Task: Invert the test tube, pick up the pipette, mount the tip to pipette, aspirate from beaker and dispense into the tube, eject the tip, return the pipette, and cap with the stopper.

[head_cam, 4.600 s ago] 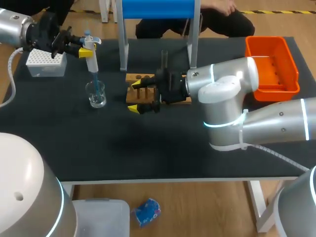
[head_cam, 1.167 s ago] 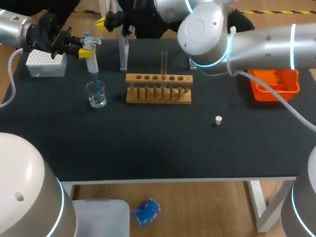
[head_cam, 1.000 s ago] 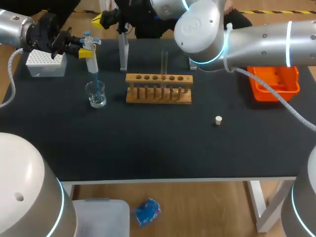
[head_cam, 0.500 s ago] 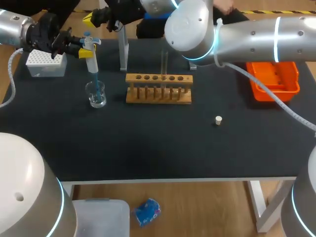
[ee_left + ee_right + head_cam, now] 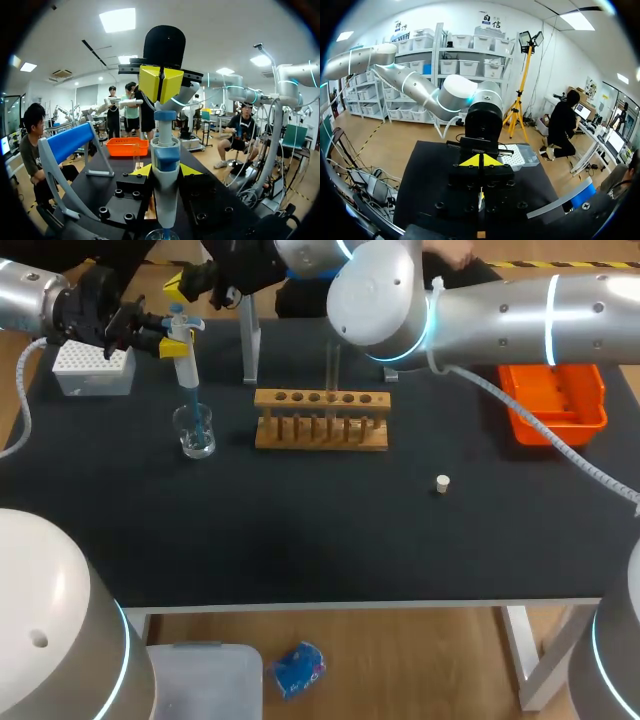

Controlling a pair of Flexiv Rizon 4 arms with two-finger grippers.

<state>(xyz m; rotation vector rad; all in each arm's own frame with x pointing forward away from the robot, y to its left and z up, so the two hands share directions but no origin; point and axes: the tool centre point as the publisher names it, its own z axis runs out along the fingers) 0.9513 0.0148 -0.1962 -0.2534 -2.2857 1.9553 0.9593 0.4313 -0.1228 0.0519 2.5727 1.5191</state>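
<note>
The left claw [image 5: 170, 340] is gripping the pipette [image 5: 184, 348] from two sides, well to the left of the wooden test tube rack [image 5: 322, 430], and is holding it upright. The pipette's blue tip is dipping into the glass beaker [image 5: 197, 435], which is sitting on the dark tabletop [image 5: 300, 540] just left of the rack. In the left wrist view the yellow fingertips are pressing against the pipette's body on either side. The right arm is reaching across behind the rack to its far left, and the right claw [image 5: 160, 84] is hanging just above the pipette's plunger with its yellow tips closed together and nothing between them; whether it is touching the plunger cannot be told. A test tube [image 5: 333, 365] is standing upright in a hole near the middle of the rack. The white stopper [image 5: 442, 482] is lying on the tabletop in front of the rack and to its right. The white tip box [image 5: 92, 368] is sitting far to the rack's left, beyond the beaker. An orange bin [image 5: 556, 422] is resting well to the rack's right. A blue-topped stand [image 5: 249, 350] is rising just behind the rack.
</note>
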